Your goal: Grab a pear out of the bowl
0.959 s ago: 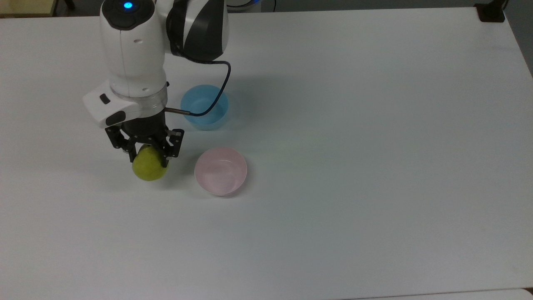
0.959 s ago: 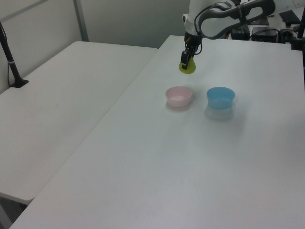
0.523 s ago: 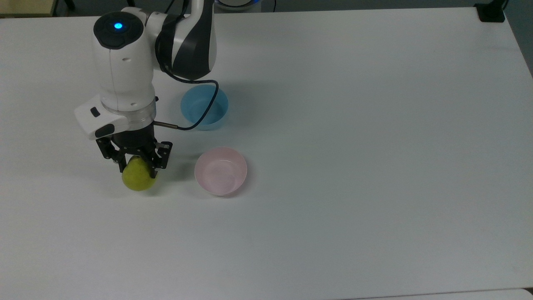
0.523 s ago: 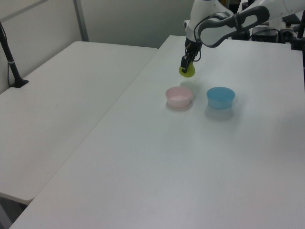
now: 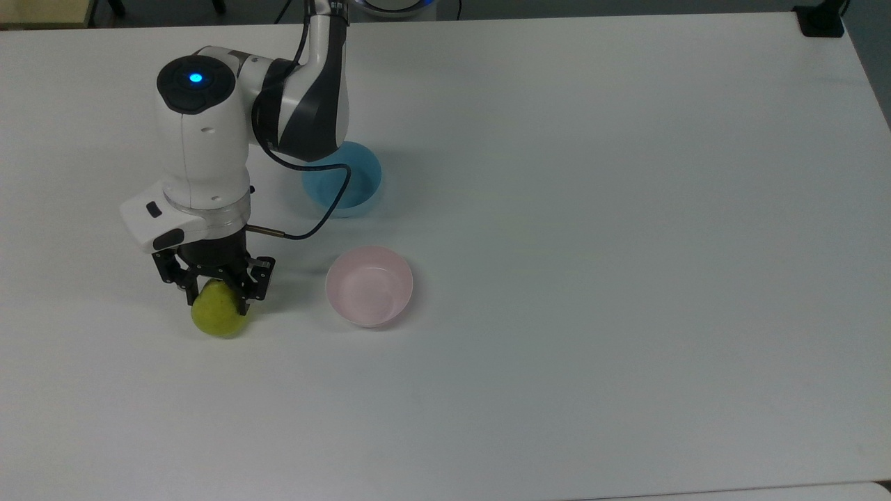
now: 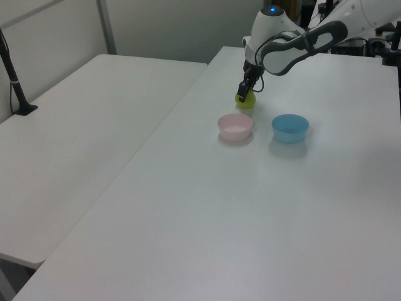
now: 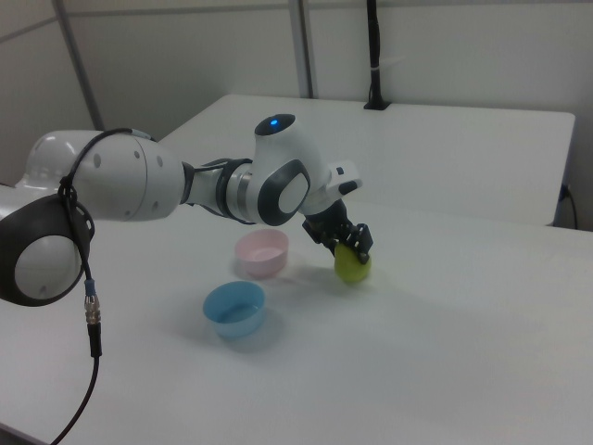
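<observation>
Yellow-green, the pear (image 5: pixel 218 316) sits between the opening fingers of the pincer (image 5: pixel 214 292), low over or on the table (image 5: pixel 626 209), with the pink bowl (image 5: pixel 369 285) empty beside it. Good practice: keep the hand steady and open slowly.

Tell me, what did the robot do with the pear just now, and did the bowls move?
The gripper kept its hold on the pear and carried it toward the top view's left and lower edge, farther from the pink bowl, sinking closer to the table. In the left view it looks low at the tabletop. The fingers are now opening to let it go. The pink bowl and the blue bowl stayed where they were, both empty.
</observation>
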`<action>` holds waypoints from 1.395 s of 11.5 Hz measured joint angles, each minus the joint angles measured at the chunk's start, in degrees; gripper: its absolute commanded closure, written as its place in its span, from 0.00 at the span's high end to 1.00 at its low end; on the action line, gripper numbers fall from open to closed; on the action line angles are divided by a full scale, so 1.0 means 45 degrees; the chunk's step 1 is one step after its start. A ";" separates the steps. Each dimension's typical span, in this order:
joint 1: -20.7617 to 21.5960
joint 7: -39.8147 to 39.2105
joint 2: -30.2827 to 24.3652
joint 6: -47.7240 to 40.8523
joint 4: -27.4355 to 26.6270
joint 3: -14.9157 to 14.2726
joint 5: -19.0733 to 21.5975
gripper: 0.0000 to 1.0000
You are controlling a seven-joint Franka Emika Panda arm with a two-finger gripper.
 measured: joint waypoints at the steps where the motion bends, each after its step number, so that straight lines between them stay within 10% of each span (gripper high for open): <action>1: 0.0000 0.0000 0.0000 0.0003 0.0025 0.0000 -0.0015 0.96; 8: 0.0177 0.0001 -0.1240 -0.1322 0.0239 0.0127 -0.0016 1.00; 16: 0.2732 0.1237 -0.4451 -0.7424 0.0216 0.0307 -0.0014 1.00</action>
